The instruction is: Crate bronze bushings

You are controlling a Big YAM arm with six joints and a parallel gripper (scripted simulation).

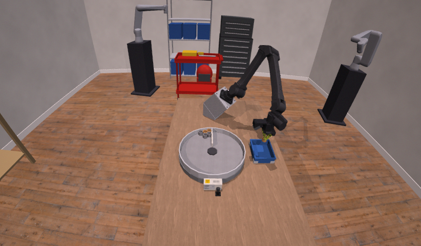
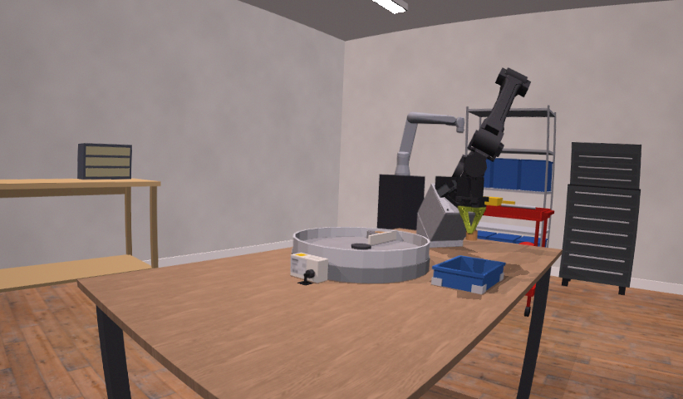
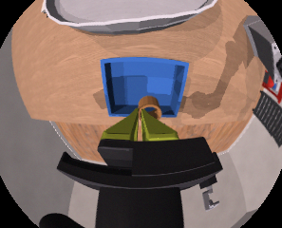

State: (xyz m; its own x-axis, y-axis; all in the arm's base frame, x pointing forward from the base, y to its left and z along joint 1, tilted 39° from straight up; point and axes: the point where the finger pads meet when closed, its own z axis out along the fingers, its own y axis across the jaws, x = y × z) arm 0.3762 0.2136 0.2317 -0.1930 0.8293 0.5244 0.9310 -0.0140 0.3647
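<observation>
One bronze bushing (image 1: 264, 140) (image 2: 471, 236) (image 3: 150, 105) in the gripper (image 1: 265, 137) (image 2: 470, 232) (image 3: 140, 111); blue crate (image 1: 262, 161) (image 2: 459, 279) (image 3: 145, 60) just beyond.

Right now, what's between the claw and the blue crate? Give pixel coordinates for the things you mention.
A bronze bushing (image 1: 264, 140) (image 2: 471, 236) (image 3: 148, 102), pinched in the tips of the claw (image 1: 265, 139) (image 2: 470, 232) (image 3: 140, 111). The exterior view shows it hanging higher than the blue crate (image 1: 262, 154) (image 2: 454, 280) (image 3: 145, 85).
</observation>
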